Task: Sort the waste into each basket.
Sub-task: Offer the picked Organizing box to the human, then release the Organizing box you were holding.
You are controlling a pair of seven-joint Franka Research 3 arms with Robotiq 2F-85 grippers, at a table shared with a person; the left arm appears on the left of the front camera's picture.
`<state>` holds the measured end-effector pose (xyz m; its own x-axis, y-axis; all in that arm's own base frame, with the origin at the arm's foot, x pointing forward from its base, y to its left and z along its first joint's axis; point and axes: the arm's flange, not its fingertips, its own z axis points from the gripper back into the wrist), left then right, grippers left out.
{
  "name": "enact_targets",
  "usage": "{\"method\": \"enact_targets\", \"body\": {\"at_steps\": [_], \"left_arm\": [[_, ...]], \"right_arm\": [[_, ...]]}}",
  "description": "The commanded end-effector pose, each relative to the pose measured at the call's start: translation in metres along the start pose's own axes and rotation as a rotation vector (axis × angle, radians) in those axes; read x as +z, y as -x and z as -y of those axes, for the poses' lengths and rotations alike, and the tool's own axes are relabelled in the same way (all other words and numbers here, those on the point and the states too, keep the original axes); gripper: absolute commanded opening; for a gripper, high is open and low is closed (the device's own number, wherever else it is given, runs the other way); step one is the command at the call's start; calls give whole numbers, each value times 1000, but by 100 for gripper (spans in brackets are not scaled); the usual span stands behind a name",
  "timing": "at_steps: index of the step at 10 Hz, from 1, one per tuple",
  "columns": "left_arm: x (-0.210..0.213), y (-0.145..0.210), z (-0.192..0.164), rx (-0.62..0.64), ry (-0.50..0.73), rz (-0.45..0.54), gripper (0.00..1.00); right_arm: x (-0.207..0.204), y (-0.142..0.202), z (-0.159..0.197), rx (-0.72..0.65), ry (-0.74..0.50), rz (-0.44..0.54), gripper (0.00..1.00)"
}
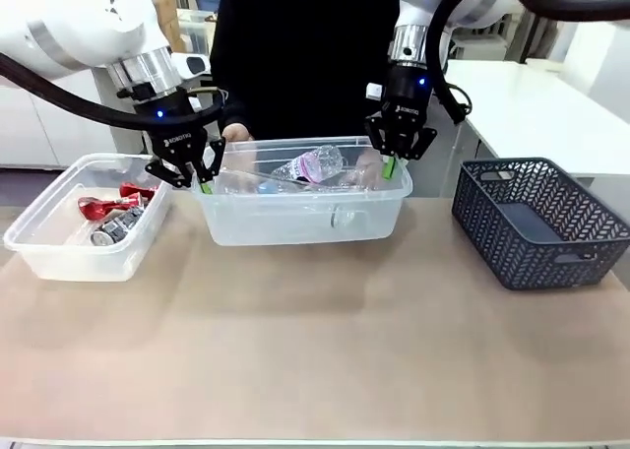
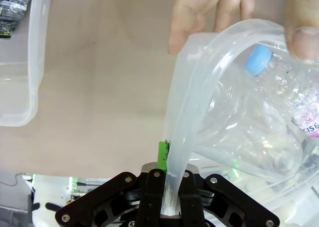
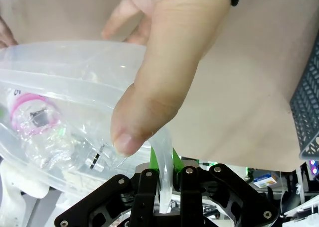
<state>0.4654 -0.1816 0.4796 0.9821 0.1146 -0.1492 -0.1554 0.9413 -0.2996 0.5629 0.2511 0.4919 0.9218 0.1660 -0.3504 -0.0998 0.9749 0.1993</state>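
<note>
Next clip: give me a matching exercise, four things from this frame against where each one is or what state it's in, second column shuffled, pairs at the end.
Things
1. left gripper
2. red can
3. plastic bottle
4. dark basket

Places or states
A. lying in the clear tub on the robot's left
B. shut on the left-end rim of the middle tub
C. standing on the table at the robot's right
D. lying inside the middle tub

Pairs: 1-B, 2-A, 3-D, 4-C
</note>
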Motion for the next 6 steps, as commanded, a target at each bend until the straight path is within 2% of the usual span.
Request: {"method": "enact_targets", "body": {"at_steps": [1,6], "left_arm": [[9,5,-4,4,1,24,3],[9,5,-4,4,1,24,3]], "right_arm": [[4,3,-2,5,-3,7,6],[4,3,-2,5,-3,7,6]]}}
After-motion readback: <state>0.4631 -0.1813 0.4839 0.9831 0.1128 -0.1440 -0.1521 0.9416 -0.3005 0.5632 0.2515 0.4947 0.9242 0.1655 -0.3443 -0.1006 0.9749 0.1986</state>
